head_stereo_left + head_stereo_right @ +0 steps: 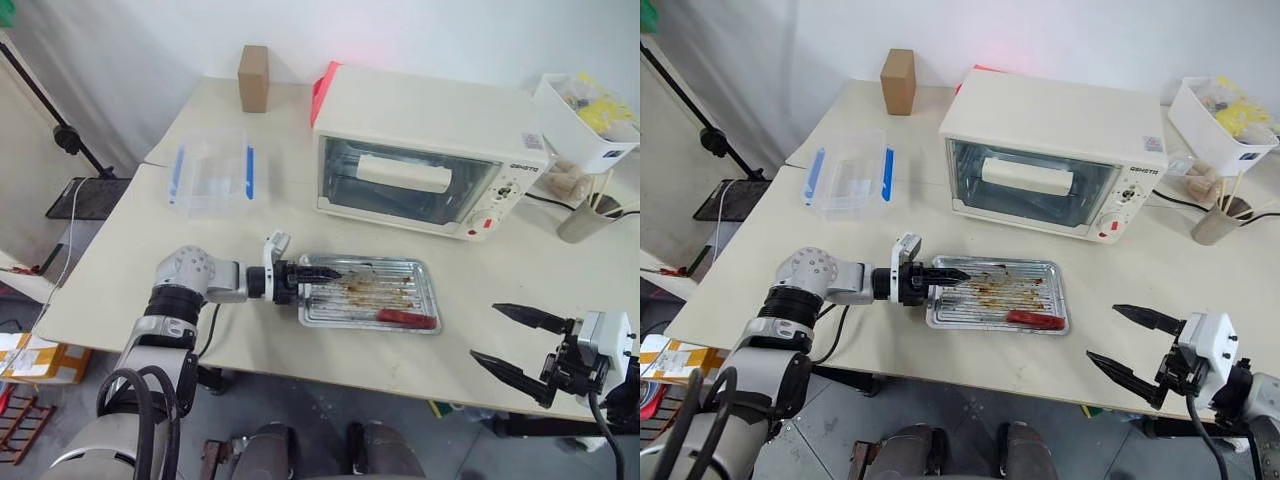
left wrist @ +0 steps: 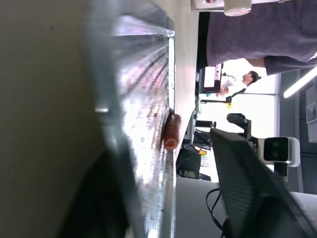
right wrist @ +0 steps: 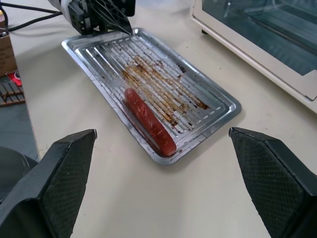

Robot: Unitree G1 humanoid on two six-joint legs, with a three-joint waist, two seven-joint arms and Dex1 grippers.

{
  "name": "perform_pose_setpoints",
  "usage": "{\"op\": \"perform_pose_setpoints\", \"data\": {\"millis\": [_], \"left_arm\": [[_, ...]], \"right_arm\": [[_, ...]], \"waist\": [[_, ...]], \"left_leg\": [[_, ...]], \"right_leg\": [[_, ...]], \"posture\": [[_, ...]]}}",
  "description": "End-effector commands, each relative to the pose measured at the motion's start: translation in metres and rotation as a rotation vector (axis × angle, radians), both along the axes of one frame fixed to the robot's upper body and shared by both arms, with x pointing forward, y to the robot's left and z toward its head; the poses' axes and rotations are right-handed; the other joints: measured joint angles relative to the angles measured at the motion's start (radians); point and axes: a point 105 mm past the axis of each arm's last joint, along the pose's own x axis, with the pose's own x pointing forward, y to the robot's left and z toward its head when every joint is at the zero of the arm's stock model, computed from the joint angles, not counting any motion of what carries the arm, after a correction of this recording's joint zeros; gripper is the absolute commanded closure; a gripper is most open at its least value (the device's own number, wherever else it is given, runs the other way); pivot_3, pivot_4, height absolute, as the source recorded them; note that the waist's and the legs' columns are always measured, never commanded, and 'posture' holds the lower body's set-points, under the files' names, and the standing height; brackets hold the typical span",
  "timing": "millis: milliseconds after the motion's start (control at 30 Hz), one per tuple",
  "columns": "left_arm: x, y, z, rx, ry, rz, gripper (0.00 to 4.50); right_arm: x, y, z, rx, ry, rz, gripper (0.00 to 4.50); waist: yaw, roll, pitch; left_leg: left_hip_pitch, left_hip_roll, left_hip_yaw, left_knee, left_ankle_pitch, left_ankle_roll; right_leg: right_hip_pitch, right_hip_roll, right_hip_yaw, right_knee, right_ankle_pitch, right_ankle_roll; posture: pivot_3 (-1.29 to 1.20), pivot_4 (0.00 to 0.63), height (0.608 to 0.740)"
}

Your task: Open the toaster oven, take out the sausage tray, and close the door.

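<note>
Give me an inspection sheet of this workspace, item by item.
Surface: beige table, mostly bare.
Job's things: toaster oven at the back, its glass door closed; sausage tray on the table before it, one sausage along its near edge.
Clutter: clear box with blue clips; brown block; white bin; cup of sticks.
Grippers: left claw at the tray's left rim, grip unclear; right claw open, apart from the tray.
Cables: black cord behind the oven.
Surroundings: white wall, grey floor.
</note>
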Motion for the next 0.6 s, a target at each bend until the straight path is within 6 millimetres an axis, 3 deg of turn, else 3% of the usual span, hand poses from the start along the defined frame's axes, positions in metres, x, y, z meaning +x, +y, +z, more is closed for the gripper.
{"op": "perform_pose_setpoints", "data": {"millis": [33,133,233,333,500,600], "left_arm": [[-0.004,0.027,0.019,0.024,-0.183,0.019,0.79],[-0.009,0.044,0.023,0.047,-0.320,0.046,0.01],[-0.025,0.079,0.039,0.041,-0.535,0.084,0.01],[-0.039,0.103,0.035,0.209,-0.790,0.056,0.01],[-0.046,0.130,0.043,0.444,-1.220,-0.002,0.01],[-0.057,0.142,0.038,0.523,-1.315,-0.117,0.01]], "right_arm": [[0.004,0.001,0.004,-0.003,-0.019,0.015,0.00],[0.007,-0.001,0.004,-0.004,-0.020,0.020,0.00],[0.011,0.000,0.005,-0.009,-0.018,0.048,0.00],[0.017,0.000,0.008,-0.016,-0.020,0.079,0.00],[0.027,0.005,0.018,-0.035,-0.036,0.153,0.00],[0.032,0.014,0.026,-0.050,-0.028,0.231,0.00]], "waist": [[-0.018,0.000,0.000],[-0.027,0.000,0.000],[-0.042,0.000,0.001],[-0.048,0.000,0.002],[-0.035,0.002,0.003],[-0.040,0.002,0.002]], "left_leg": [[0.000,0.000,0.000,-0.001,0.000,-0.001],[0.001,0.001,0.000,-0.003,0.001,-0.002],[0.001,0.001,0.000,-0.003,0.001,-0.002],[0.001,0.002,0.000,-0.004,0.001,-0.002],[0.001,0.001,0.000,-0.004,-0.001,0.000],[-0.004,0.002,0.000,-0.005,-0.002,0.002]], "right_leg": [[0.000,0.000,0.000,0.000,0.000,0.000],[-0.001,0.001,0.000,0.000,0.000,0.000],[-0.001,0.001,0.001,0.001,0.000,-0.001],[-0.001,0.001,0.001,0.000,-0.001,-0.002],[-0.002,-0.003,0.000,-0.001,-0.002,-0.004],[-0.005,-0.004,-0.001,-0.003,-0.002,-0.004]], "posture": [[0.00,0.150,0.740],[0.00,0.150,0.740],[0.00,0.150,0.740],[0.00,0.150,0.740],[0.00,0.150,0.740],[0.00,0.150,0.740]]}}
